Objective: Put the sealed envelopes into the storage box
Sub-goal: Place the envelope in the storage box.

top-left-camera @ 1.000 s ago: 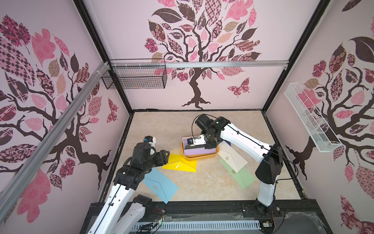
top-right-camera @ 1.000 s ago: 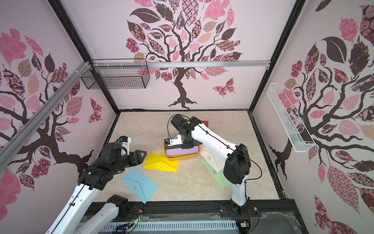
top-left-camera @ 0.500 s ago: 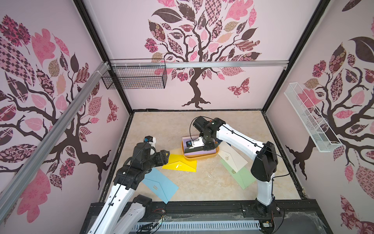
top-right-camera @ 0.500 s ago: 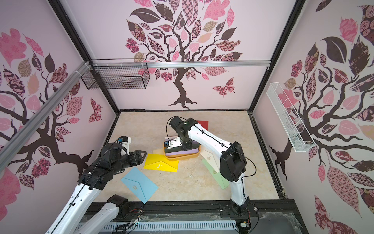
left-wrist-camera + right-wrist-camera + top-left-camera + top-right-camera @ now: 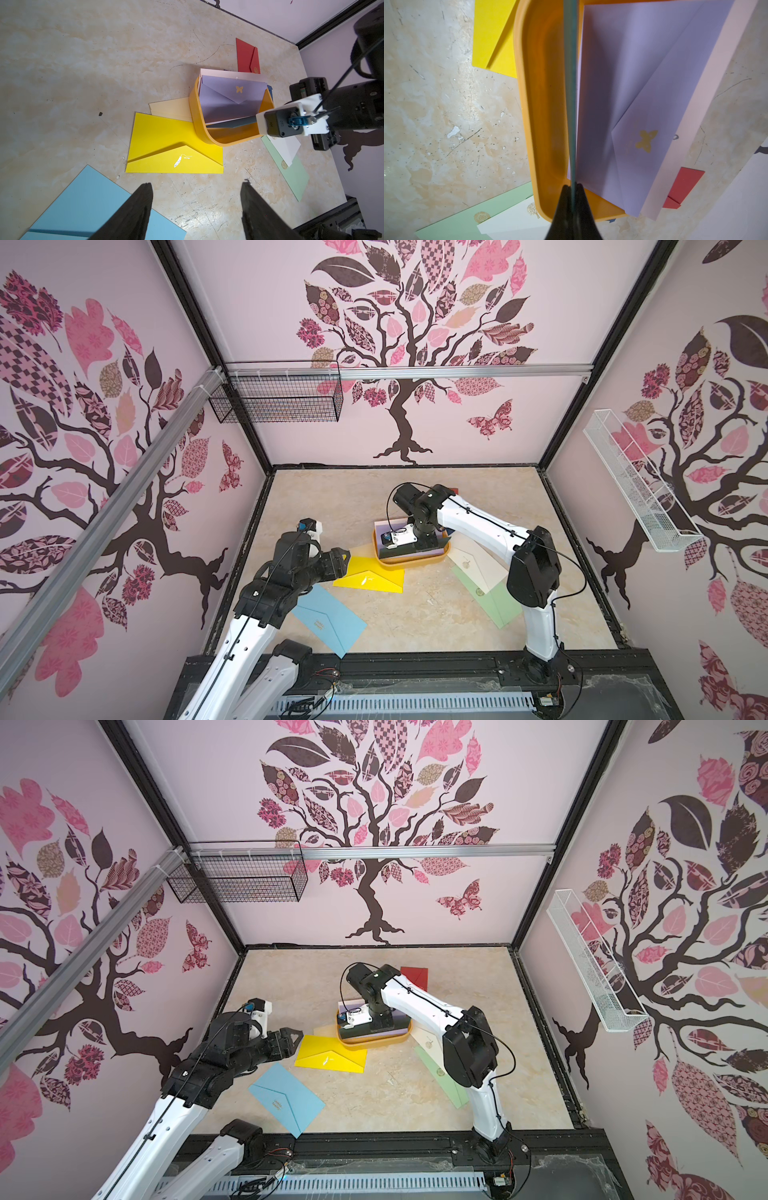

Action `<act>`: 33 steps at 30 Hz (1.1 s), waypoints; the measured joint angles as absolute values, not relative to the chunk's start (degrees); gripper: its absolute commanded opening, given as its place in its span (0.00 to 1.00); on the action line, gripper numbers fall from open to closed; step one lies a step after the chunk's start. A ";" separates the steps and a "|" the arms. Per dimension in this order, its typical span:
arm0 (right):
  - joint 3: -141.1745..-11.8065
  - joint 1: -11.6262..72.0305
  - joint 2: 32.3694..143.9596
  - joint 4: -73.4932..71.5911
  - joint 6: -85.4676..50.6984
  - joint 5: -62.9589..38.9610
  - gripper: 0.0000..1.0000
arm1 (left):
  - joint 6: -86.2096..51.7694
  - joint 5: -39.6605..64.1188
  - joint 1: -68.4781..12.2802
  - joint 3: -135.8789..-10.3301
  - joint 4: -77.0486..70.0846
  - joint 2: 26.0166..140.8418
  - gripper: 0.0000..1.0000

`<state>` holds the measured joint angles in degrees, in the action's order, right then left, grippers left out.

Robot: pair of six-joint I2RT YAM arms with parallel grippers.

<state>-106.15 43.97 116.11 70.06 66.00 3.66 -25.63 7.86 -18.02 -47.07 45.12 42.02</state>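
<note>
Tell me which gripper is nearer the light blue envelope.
Left. The left gripper hangs open just past the light blue envelope; the right gripper is farther off over the storage box, shut on a dark green envelope.

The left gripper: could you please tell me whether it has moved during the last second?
No. The left gripper still hovers open with its tips beside the yellow envelope's left edge, just as in the earlier top views.

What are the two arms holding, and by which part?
The right fingers pinch a dark green envelope near one end, standing it edgewise in the orange box. The left fingers are open and empty.
</note>
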 measured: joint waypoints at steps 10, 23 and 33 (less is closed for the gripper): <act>-106.15 43.97 116.62 68.23 65.08 4.93 0.26 | -25.43 8.23 -17.98 -47.07 45.10 42.04 0.72; -106.37 43.97 117.89 62.94 64.47 9.39 0.30 | -25.43 8.21 -17.89 -47.07 45.10 42.04 0.72; -106.96 43.86 120.33 57.74 62.78 14.02 0.33 | -25.43 8.21 -17.87 -47.07 45.10 42.04 0.72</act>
<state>-106.96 43.86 120.33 57.74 62.78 14.02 -25.43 8.21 -17.87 -47.07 45.10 42.04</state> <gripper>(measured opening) 0.317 0.717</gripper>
